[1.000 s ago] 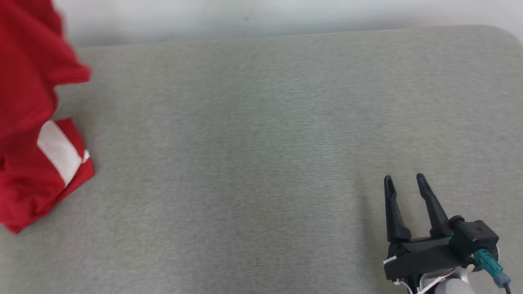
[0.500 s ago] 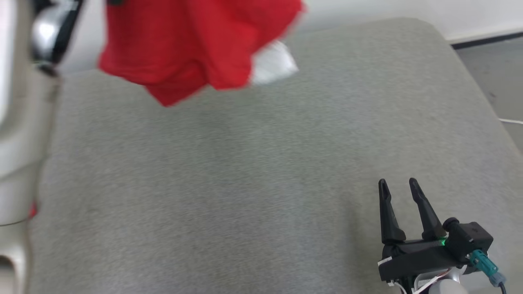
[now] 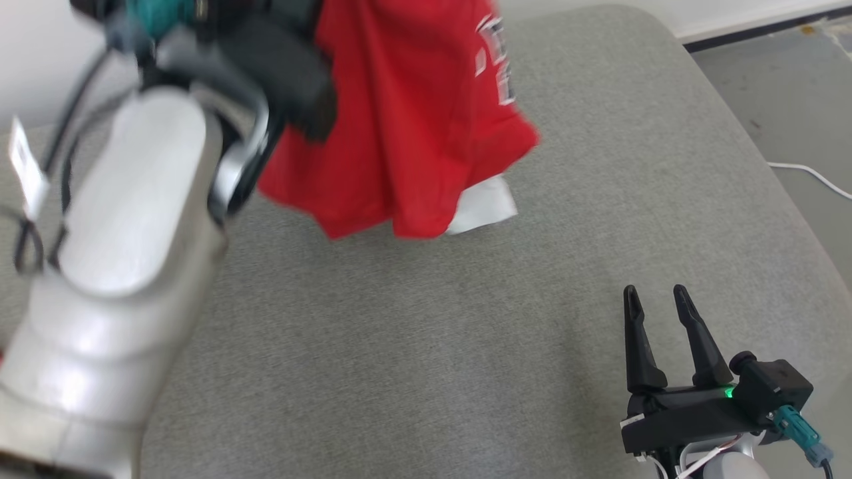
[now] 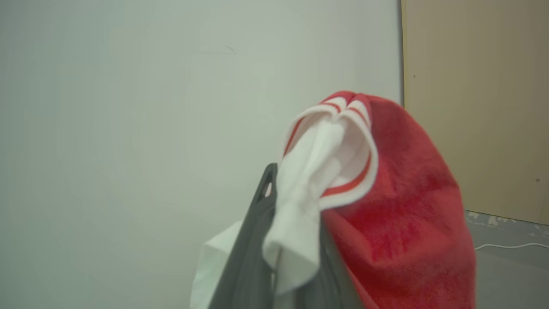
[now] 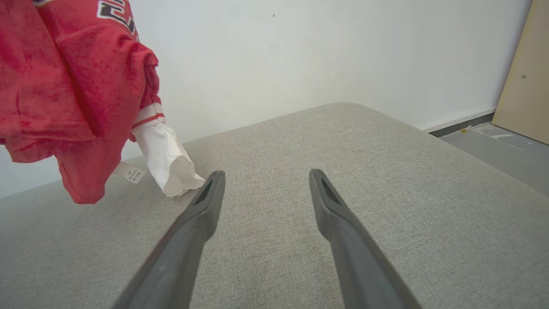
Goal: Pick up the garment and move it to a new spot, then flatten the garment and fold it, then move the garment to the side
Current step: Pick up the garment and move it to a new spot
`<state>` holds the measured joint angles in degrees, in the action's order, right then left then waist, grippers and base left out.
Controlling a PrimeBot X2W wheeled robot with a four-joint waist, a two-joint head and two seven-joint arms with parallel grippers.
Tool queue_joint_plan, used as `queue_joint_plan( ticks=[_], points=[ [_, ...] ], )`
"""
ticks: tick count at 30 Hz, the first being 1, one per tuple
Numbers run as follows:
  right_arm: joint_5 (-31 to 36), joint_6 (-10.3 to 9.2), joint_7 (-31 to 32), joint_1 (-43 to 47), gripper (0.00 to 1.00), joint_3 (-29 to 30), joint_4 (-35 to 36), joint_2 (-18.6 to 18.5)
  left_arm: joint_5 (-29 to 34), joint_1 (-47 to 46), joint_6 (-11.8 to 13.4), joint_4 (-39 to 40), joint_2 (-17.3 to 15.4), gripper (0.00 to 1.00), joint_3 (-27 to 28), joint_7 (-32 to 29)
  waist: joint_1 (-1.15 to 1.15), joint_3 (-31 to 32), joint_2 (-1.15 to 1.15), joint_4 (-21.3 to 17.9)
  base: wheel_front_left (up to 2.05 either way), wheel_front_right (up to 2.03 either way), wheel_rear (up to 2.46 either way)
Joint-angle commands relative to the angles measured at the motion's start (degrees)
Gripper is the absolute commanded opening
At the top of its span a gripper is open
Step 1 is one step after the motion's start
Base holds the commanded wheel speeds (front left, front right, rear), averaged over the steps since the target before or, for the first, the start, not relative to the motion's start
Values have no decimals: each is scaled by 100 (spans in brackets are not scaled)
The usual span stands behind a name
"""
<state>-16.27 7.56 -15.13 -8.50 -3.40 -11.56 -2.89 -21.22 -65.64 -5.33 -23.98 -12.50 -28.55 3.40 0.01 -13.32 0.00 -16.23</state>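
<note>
**Red jersey carried toward the middle**

A second ago the red jersey (image 3: 413,120) sat at the far left edge of the head view, already lifted above another red garment on the bench (image 3: 466,346). Now it hangs raised in the upper middle, pinched in the closed left end effector (image 4: 294,206). The pale left forearm (image 3: 126,219), out of the picture a second ago, now takes up the left side of the head view. White lettering (image 3: 496,63) on the cloth has turned into sight, and the white sleeve (image 3: 482,206) dangles below the red hem, down by the bench. The head camera itself has swung right, so the bench's rounded far corner, the floor (image 3: 765,86) and a white cable (image 3: 809,174) have come into the picture.
</note>
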Motion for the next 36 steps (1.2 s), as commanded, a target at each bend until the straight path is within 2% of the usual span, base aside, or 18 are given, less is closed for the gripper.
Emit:
queue_joint_plan(
  ticks=[1,8,9,11,16,17,18,23,29,36],
  points=[
    [-16,-14,-3,17,100,6,3,2,-45,166,44,14,-49,0,26,51,-1,40,0,70,0,0,0],
    [56,-14,-3,129,100,14,-38,2,-236,1955,401,258,-367,0,53,258,-1,155,0,402,0,0,0],
    [88,-14,-4,137,100,18,-52,3,-300,2501,489,295,-413,0,15,320,-1,177,0,497,0,0,0],
    [123,-14,-3,143,100,25,-80,3,-347,3226,582,312,-415,0,-118,415,-1,215,0,616,0,0,0],
    [185,-14,-3,156,100,46,-115,0,-471,4096,703,338,-323,0,-246,607,-1,282,0,757,0,0,0],
    [191,-14,-3,176,100,36,-120,3,-438,4200,734,354,-313,13,-279,660,-1,303,0,787,0,0,0],
    [216,-14,-3,197,100,38,-127,2,-414,4288,745,366,-285,100,-320,702,-1,332,0,826,0,0,0],
    [287,-14,-3,294,100,90,-152,2,-385,4471,848,649,-244,100,-307,940,-1,522,0,1045,0,0,0],
    [349,-14,-3,401,100,112,-139,2,-483,4629,980,1252,-372,100,-61,1070,-1,710,0,1316,0,0,0],
    [383,-14,-2,537,100,86,-177,0,-608,5164,1345,1912,-722,100,572,1141,-1,974,0,1603,0,0,0]
  ],
)
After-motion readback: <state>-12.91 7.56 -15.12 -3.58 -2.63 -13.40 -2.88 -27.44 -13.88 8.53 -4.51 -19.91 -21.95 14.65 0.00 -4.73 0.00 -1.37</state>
